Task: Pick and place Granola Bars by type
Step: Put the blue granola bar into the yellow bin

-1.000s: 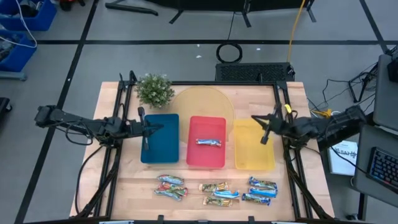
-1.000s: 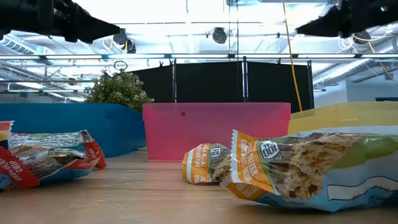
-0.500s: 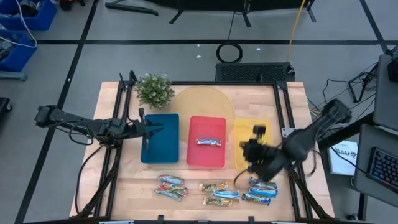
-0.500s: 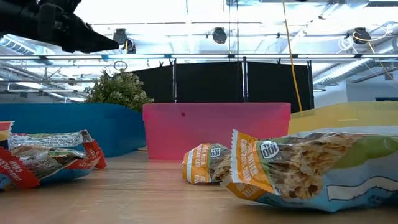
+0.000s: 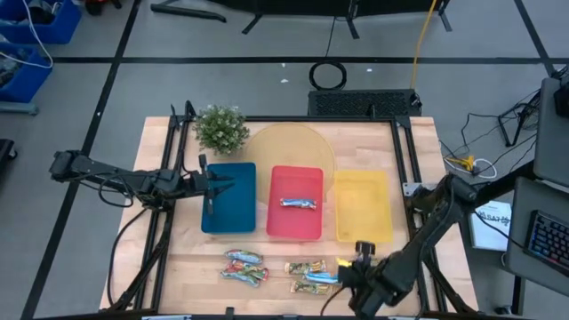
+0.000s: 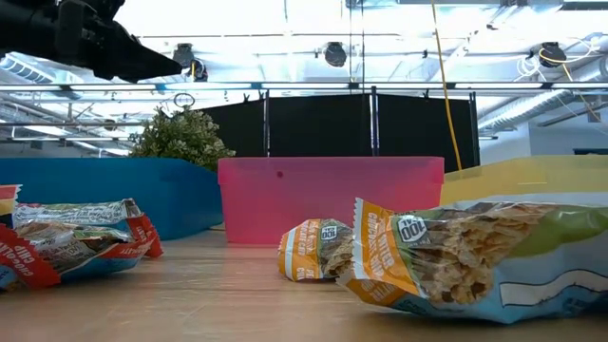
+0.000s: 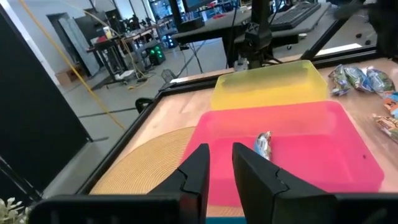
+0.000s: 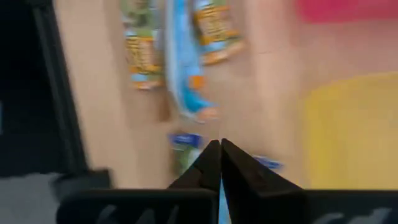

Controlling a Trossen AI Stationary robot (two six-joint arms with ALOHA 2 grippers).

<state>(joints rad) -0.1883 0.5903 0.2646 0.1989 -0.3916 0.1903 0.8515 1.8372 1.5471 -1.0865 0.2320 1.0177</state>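
Observation:
Granola bars lie near the table's near edge: red-wrapped ones at the left and multicolour ones in the middle. The blue ones at the right are mostly hidden under my right arm. One silvery bar lies in the pink tray. My right gripper is shut and low over the right-hand bars. In its wrist view its tips are beside a blue bar. My left gripper waits over the blue tray, its fingers a little apart and empty. My right gripper stands with shut fingertips close over a blue bar on the table, coming from the table's right side and slanting down. I cannot tell whether it touches the bar.
A yellow tray stands right of the pink one. A potted plant and a round straw mat are at the far side. Black frame rails run along both table sides. Bare wood lies between the trays and the bars.
My right arm has swung from the yellow tray's far right corner toward the table's near edge and down, out of the low view. Its gripper now sits over the right-hand group of bars. The bars and trays have stayed in place.

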